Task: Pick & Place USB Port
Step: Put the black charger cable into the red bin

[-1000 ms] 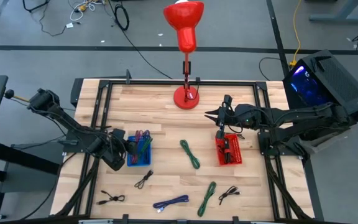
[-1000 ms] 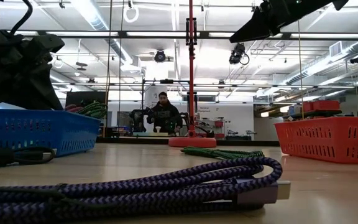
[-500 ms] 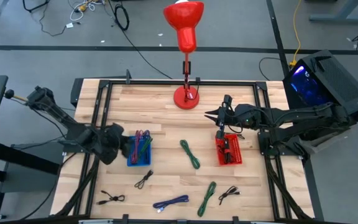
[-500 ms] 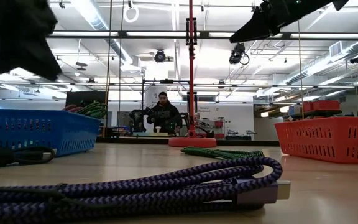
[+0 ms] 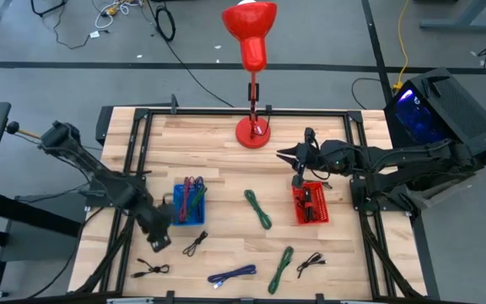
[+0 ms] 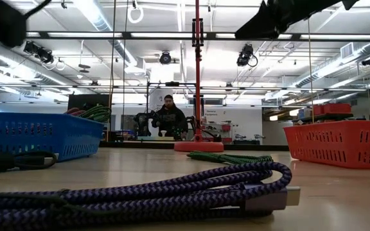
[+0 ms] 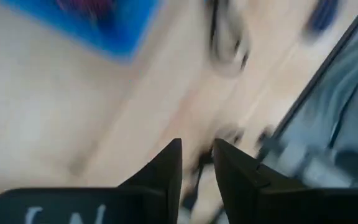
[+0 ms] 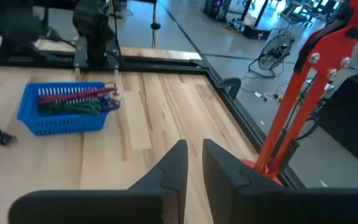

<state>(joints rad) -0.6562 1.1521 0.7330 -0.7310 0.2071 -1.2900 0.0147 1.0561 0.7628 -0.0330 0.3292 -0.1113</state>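
Several USB cables lie on the wooden table: a black one (image 5: 195, 245), a second black one (image 5: 150, 270), a third black one (image 5: 310, 263), a purple one (image 5: 232, 275) and two green ones (image 5: 258, 209) (image 5: 281, 268). A blue basket (image 5: 188, 203) holds cables, and so does a red basket (image 5: 310, 203). My left gripper (image 5: 157, 238) hovers just near of the blue basket's left corner, beside the first black cable, fingers a narrow gap apart and empty (image 7: 197, 165). My right gripper (image 5: 294, 158) hangs over the red basket's far end, slightly open and empty (image 8: 194, 155).
A red lamp (image 5: 251, 127) stands at the table's far middle. A black frame rail (image 5: 133, 152) runs along the table's edges. In the low view the purple cable (image 6: 172, 192) lies closest to the camera. A person (image 6: 169, 115) sits far behind the table.
My left gripper has risen from beside the blue basket's left side, out of the low view's frame, and has swung toward the table's near edge, coming over the bare wood next to the small black cable.
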